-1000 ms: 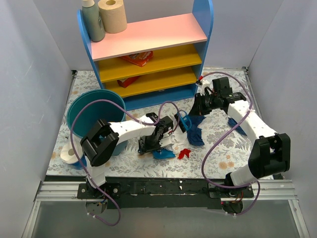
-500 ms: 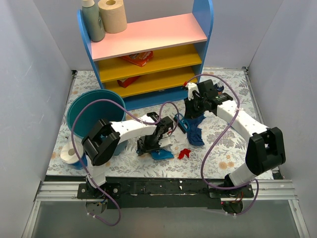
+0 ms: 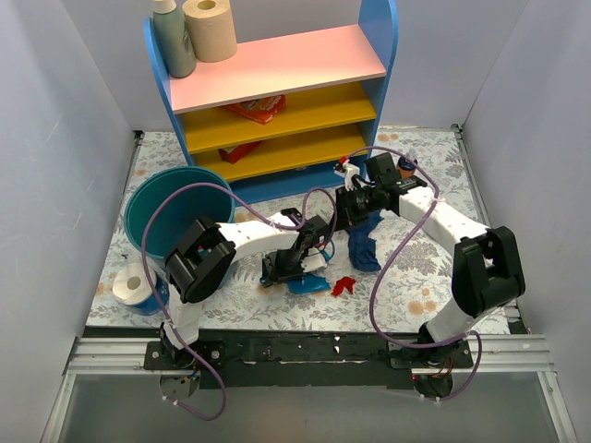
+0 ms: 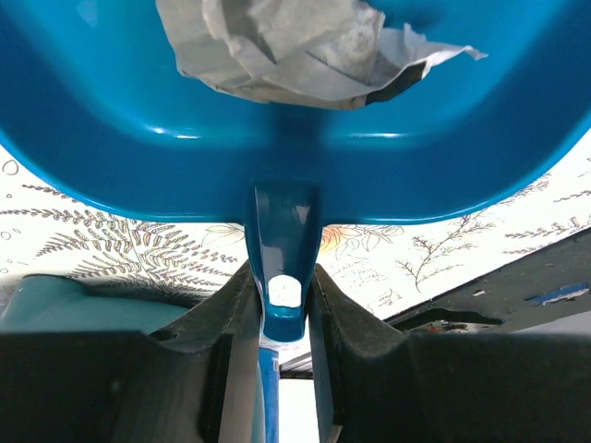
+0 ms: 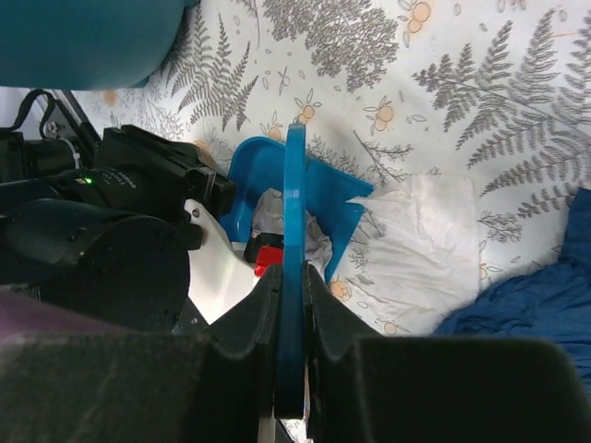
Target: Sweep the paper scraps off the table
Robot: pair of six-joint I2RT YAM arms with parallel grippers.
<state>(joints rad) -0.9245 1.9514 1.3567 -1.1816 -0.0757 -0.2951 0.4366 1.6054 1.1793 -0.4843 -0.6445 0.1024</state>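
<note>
Left pincer (image 4: 282, 293) is clamped on the dustpan (image 4: 138, 138) handle, a grey scrap (image 4: 277, 46) already inside. Right pincer (image 5: 293, 305) grips the brush (image 5: 295, 203). A white scrap (image 5: 420, 249) lies on the bench (image 5: 517, 111) just beside the pan. Press the pan flat and sweep low, with short strokes.

Plain pale walls (image 3: 55, 138) enclose a pink, yellow and blue shelf unit (image 3: 277, 69)
</note>
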